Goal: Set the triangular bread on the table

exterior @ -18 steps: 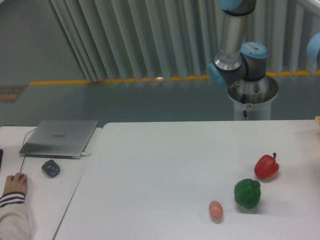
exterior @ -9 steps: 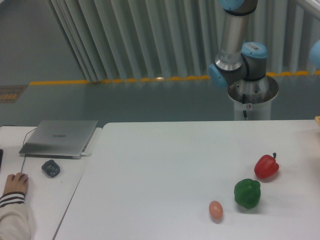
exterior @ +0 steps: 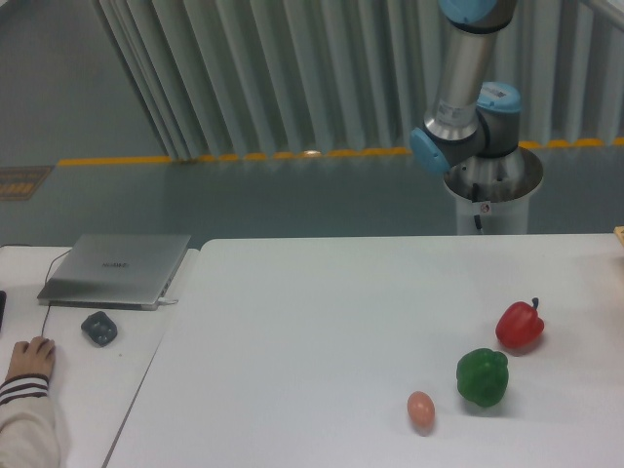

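Note:
The triangular bread is out of view. The large white table fills the lower right of the camera view. Only the arm's base and lower links show, behind the table's far edge at the upper right. The gripper is out of the frame. On the table stand a red pepper, a green pepper and a small tan egg, all near the right front.
A narrower white desk at the left holds a grey laptop and a dark small object. A person's hand rests on it at the lower left. A tan corner shows at the right edge.
The arm's upper link has swung slightly to the right. The blue joint at the right edge has left the view. Nothing on the table has moved.

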